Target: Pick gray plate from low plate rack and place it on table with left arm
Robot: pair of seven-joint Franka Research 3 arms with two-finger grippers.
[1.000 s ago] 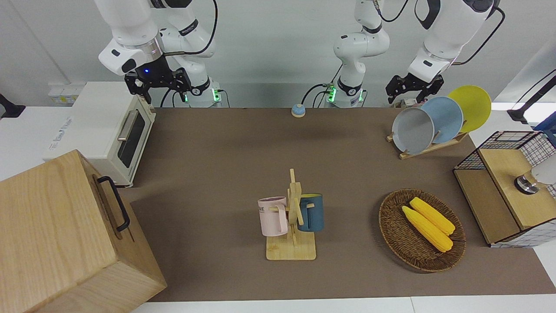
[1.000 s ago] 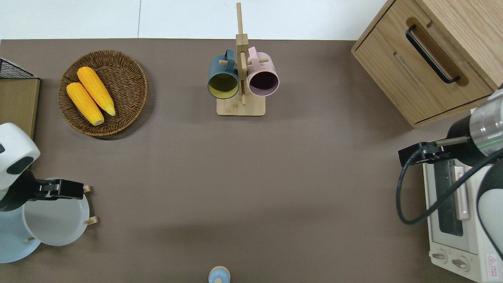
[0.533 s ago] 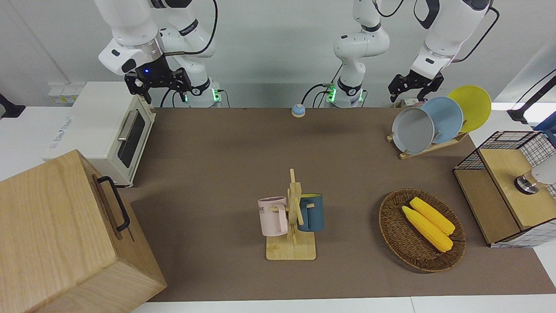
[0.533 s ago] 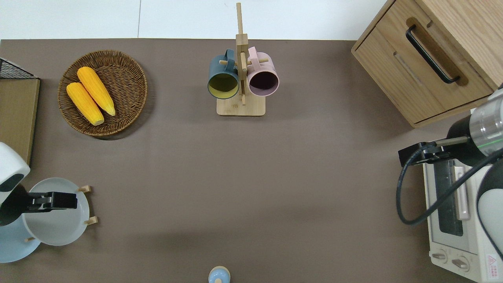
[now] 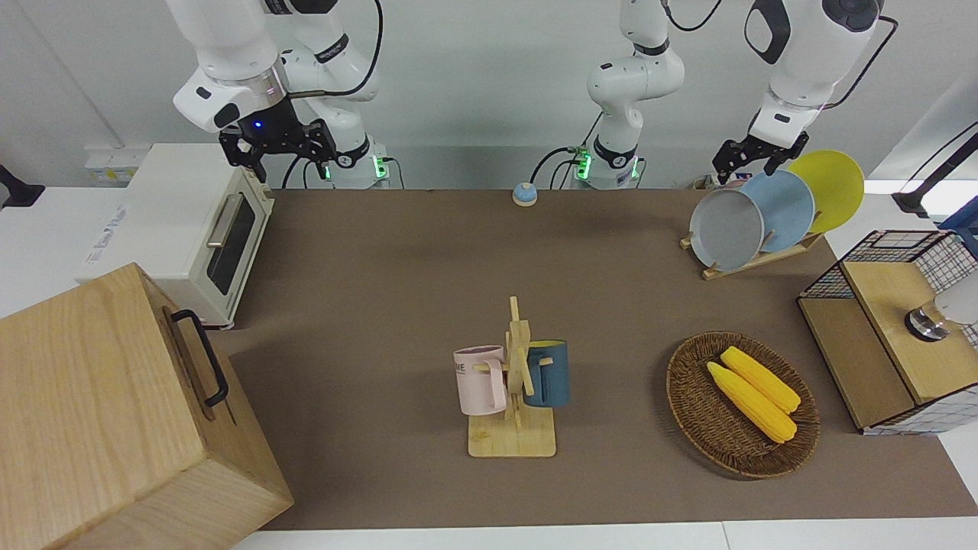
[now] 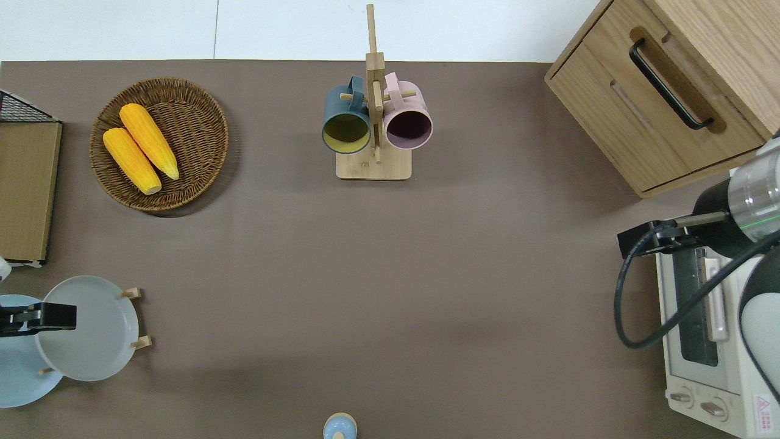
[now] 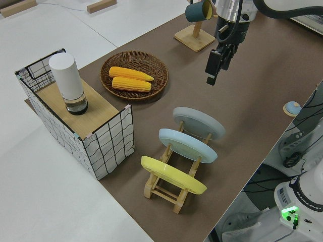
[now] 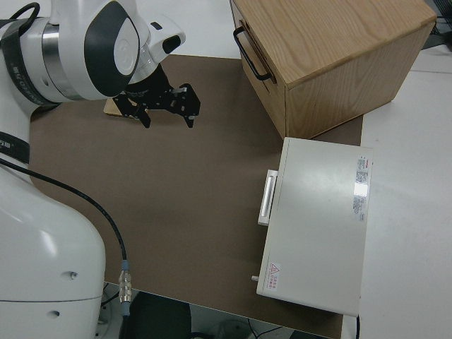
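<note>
Gray plate (image 6: 91,332) leans in the low plate rack (image 5: 752,260) at the left arm's end of the table (image 6: 390,274), untouched. Over it and the light-blue plate (image 6: 18,366) hangs the left gripper (image 6: 33,318), holding nothing; its fingers are parted wide. Bare brown matte mat stretches wide toward the table's middle. Smooth and round, the yellow plate (image 5: 829,187) leans in the slatted rack's last slot. The right arm is parked.

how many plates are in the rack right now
3, all leaning in the low plate rack at the left arm's end of the table: the gray plate farthest from the robots, the light-blue plate in the middle, the yellow plate nearest them.
</note>
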